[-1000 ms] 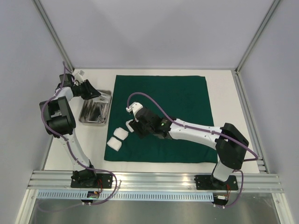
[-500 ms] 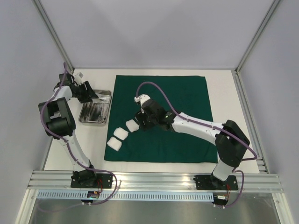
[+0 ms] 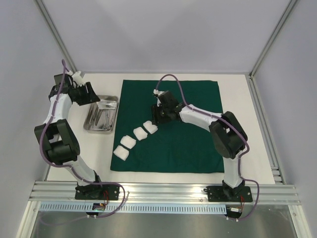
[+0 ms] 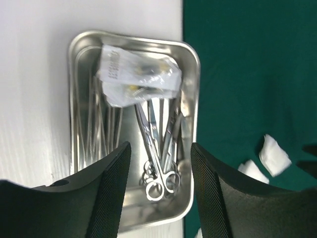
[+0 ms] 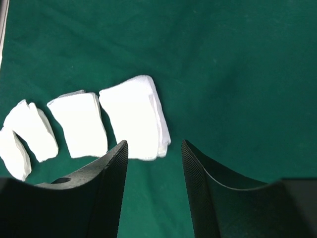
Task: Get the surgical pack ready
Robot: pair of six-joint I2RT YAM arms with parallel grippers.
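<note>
Steel tray [image 4: 194,74] of instruments [image 4: 156,148] lies on the worktop [image 3: 237,99] at 9 o'clock of the green cloth [image 3: 193,139], with the left gripper [image 4: 159,168] hovering above it, parted and empty. Four gauze squares [image 3: 140,133] line the cloth's 7 o'clock corner. At their 1 o'clock end hangs the right gripper [image 5: 154,163], parted and empty. It should probably lower onto the end square and close. A second ago the right gripper hovered over the row, which showed three squares, and the left gripper was lower.

Steel tray [image 4: 84,54] and metal instruments [image 4: 156,148] are gleaming glossy; green cloth [image 3: 193,139] is showing a matt weave; white gauze squares [image 5: 131,116] are looking soft, fibrous.
</note>
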